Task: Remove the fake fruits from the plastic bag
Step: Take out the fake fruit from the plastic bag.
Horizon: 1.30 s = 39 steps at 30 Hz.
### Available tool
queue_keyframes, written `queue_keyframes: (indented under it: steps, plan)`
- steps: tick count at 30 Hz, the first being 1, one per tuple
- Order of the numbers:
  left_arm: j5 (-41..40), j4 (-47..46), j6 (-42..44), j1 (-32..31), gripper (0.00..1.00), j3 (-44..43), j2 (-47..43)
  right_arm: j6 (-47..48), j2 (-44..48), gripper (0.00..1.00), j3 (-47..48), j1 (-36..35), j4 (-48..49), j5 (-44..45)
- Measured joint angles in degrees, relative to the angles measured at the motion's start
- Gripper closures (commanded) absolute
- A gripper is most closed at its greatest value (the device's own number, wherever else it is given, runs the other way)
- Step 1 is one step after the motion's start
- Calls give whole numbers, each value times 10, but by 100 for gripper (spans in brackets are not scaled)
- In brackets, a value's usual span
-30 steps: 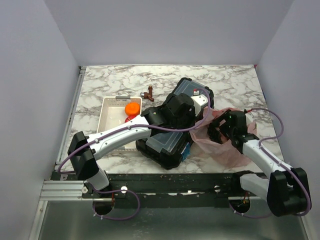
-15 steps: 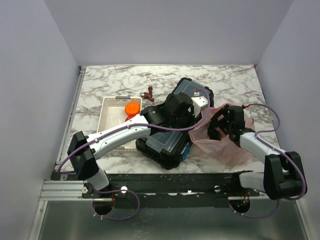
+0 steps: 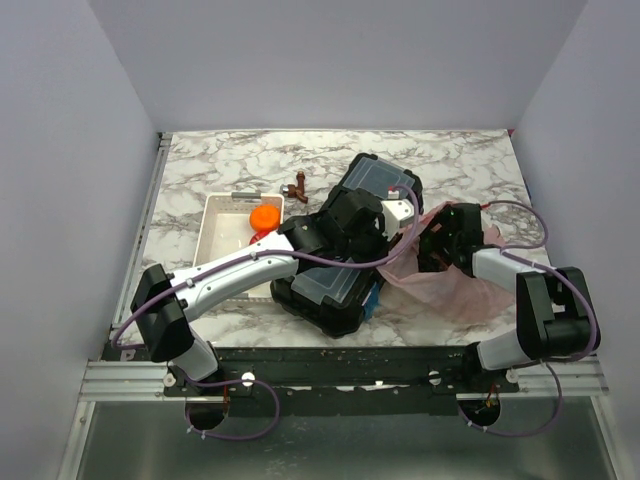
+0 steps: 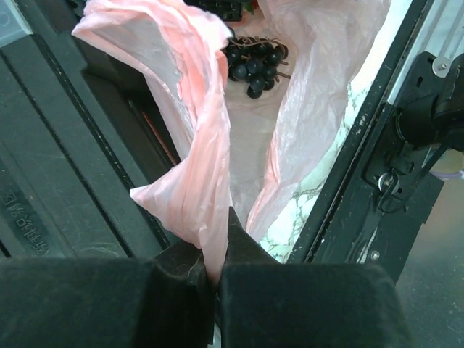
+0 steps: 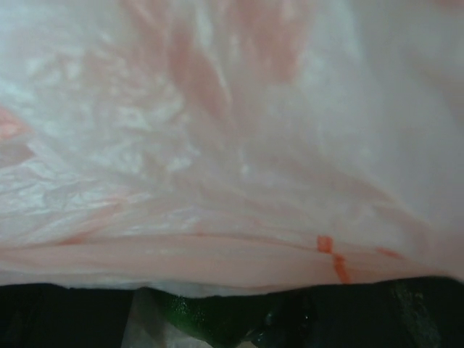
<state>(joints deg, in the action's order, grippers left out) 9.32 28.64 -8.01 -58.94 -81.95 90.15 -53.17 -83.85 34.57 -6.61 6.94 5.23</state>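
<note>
Left gripper point(image 4: 216, 272): black fingers pinched together on a fold of the plastic bag point(image 4: 194, 156), holding that edge up off the black toolbox point(image 3: 330, 292). The film is thin, crinkly, translucent pink, and it bunches into a ridge where it is clamped.

Right gripper point(image 3: 438, 248) sits at the bag mouth, just right of the left one. Its fingers are apart (the wrist cam is nearly all pink film).

Fruits in the bag:
- Grape bunch point(image 4: 254, 59): dark, glossy beads lying on the film in the open mouth. Only the left wrist view shows it.
- Green round fruit point(image 5: 210, 320): glossy, at the bottom edge under the film, with dark shapes on either side. Only the right wrist view shows it.

Room: the bag lies crumpled on the marble table point(image 3: 220, 165) at the right, touching the toolbox's right edge. The toolbox lies diagonally mid-table, with the left arm over it. The near side is tight. The far strip and the far left corner are bare marble.

Further back on the left, the white rectangular tray point(image 3: 207, 230) holds the orange point(image 3: 265, 216) and a red fruit point(image 3: 260, 237) that is partly under the left arm. A small brown-red figure point(image 3: 296, 188) is on the table just beyond the tray. Only the top view shows these.
</note>
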Motion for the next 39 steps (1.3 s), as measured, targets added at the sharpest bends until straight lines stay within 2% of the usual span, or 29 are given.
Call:
queue_keyframes:
  steps: [6,9,18,28,29,30,31,33,37,38,39]
  plan:
    - [4,5,2,0,100,5,-5,-3,21,42,1,2,-50,-11]
    - [4,8,3,0,100,5,-6,1,51,49,2,2,-106,-10]
    - [3,31,-2,-1,100,-12,-2,36,174,50,58,2,-288,0]
    - [-11,58,-32,0,98,-49,21,103,258,54,171,2,-450,-10]
    - [-13,64,-35,0,92,-54,23,109,264,55,188,2,-464,-11]
    - [-14,72,-38,0,83,-61,26,116,269,55,205,2,-476,-13]
    - [-15,80,-40,0,69,-70,30,123,274,55,223,2,-489,-15]
    - [-15,96,-44,0,52,-91,37,134,279,55,259,2,-512,-17]
    - [-15,124,-59,2,39,-125,42,156,283,55,327,2,-546,-24]
    - [-15,127,-63,2,26,-129,41,160,283,55,342,2,-552,-27]
    - [-15,130,-67,3,19,-131,40,165,283,55,357,2,-557,-29]
